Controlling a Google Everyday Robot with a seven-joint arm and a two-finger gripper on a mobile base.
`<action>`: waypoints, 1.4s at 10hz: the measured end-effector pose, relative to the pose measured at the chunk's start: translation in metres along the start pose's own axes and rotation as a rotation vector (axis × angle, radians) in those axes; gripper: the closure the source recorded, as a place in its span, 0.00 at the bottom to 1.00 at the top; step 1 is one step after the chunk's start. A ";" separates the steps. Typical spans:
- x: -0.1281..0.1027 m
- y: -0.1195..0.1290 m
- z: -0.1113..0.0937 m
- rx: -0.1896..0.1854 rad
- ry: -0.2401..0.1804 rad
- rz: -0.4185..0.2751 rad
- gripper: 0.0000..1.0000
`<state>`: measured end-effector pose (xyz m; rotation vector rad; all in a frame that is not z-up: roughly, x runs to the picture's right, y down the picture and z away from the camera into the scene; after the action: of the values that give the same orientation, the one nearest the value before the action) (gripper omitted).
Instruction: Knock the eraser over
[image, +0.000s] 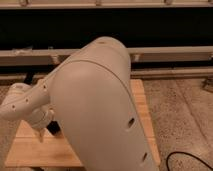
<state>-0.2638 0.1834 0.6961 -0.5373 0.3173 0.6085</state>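
Observation:
My big white arm (95, 105) fills the middle of the camera view and hides most of the wooden table (140, 105). My gripper (41, 129) hangs low over the table's left part, at the end of the white wrist link (22, 102). A small dark shape (54, 128) shows just right of the gripper, touching or almost touching it. It may be the black eraser, but the arm covers most of it and I cannot tell whether it stands or lies.
The table's front edge (35, 162) and right edge (150, 135) show. A speckled floor (185, 115) lies to the right, with a black cable (185, 160) at the lower right. A dark wall with pale rails (165, 52) runs behind.

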 end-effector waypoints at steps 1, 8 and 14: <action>-0.001 0.002 0.002 -0.022 0.003 0.001 0.20; -0.010 0.026 0.021 -0.165 0.074 -0.047 0.20; -0.036 0.037 0.023 -0.224 0.024 -0.091 0.20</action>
<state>-0.3119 0.2057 0.7168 -0.7706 0.2474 0.5528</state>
